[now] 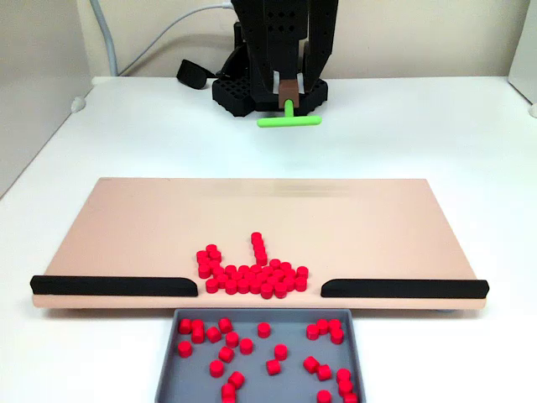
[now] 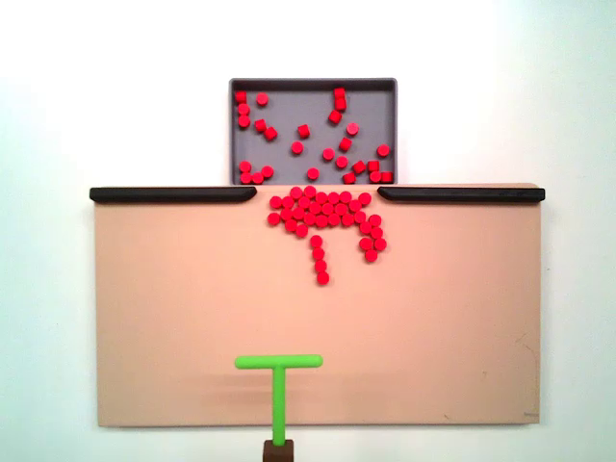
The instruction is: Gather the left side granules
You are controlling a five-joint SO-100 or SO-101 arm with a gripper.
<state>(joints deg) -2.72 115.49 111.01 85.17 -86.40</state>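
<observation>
Many granules [image 2: 322, 210], two black strips [image 2: 173, 193]

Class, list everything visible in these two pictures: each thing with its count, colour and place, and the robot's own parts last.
Board: one, tan, on the white table.
Strips: two, black, along the board's tray-side edge, gap between them.
Granules: many, red, heaped on the board at the gap; more loose in the tray.
Tray: one, grey, just past the gap.
Pusher: one, green, T-shaped, over the board's far edge from the tray.
Cable: one, white, behind the arm.
Arm: one, black; end effector holds the pusher's stem.
</observation>
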